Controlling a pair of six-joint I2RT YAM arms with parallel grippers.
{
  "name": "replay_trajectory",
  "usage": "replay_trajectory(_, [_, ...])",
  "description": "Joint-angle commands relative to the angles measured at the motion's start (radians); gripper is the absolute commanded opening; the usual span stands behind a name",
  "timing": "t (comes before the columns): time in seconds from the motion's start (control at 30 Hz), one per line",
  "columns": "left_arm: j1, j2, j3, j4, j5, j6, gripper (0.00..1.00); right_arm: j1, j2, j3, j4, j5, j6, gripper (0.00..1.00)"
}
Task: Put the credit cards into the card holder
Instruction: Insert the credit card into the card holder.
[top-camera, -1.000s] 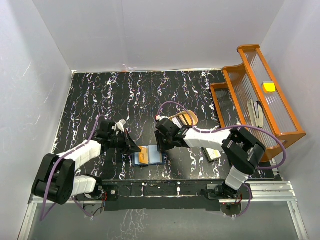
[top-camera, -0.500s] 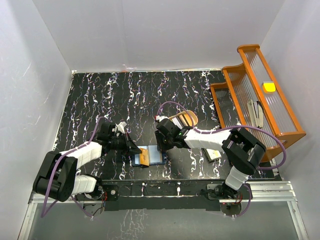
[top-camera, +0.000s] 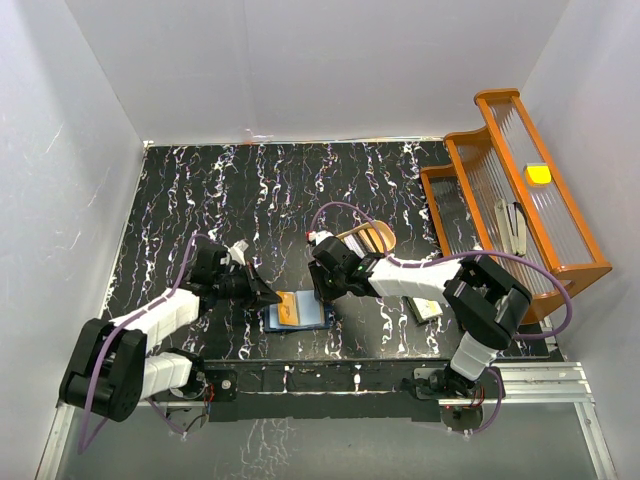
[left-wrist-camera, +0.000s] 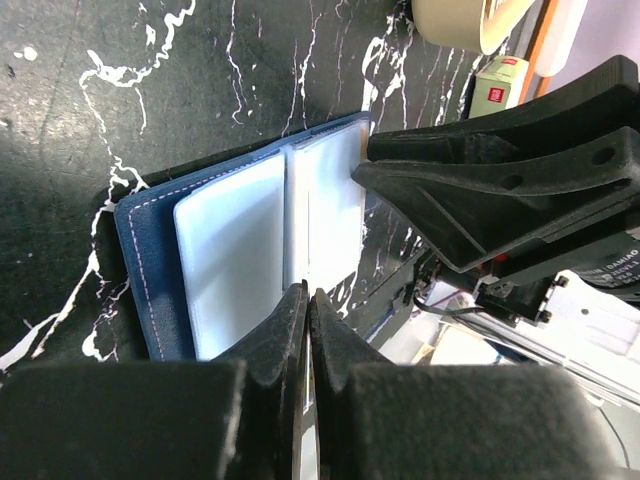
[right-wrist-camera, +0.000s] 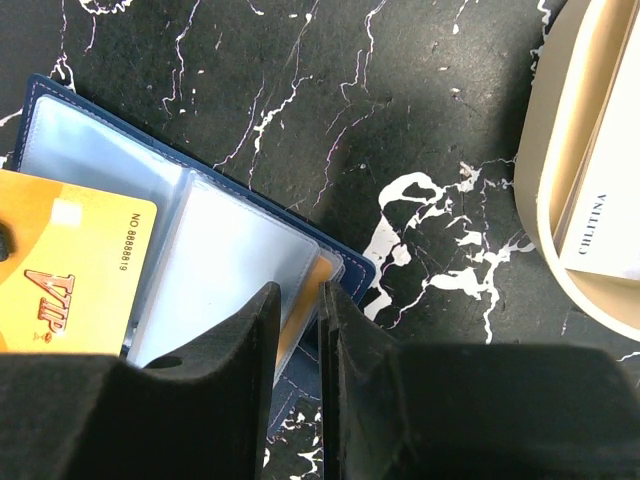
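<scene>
Black white-veined table (top-camera: 200, 200); navy card holder (top-camera: 312, 318) open, lengthwise left-right, glossy clear sleeves, orange card (right-wrist-camera: 70, 280) held above it by the left gripper. Left gripper (left-wrist-camera: 307, 300) pinched together, right gripper (right-wrist-camera: 297, 300) narrow, grip unclear.

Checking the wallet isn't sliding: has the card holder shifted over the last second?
No. The card holder lies where it did, just beyond the black base rail.
</scene>
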Motion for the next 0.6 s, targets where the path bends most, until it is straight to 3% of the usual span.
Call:
replay_trajectory(0.0, [0.02, 0.026, -0.052, 0.15, 0.099, -0.056, 0.0, -0.003, 0.008, -0.025, 0.005, 0.044, -0.041, 0.19])
replay_trajectory(0.57, [0.041, 0.138, -0.07, 0.266, 0.161, -0.025, 0.0, -0.003, -0.015, -0.046, 0.007, 0.043, -0.036, 0.19])
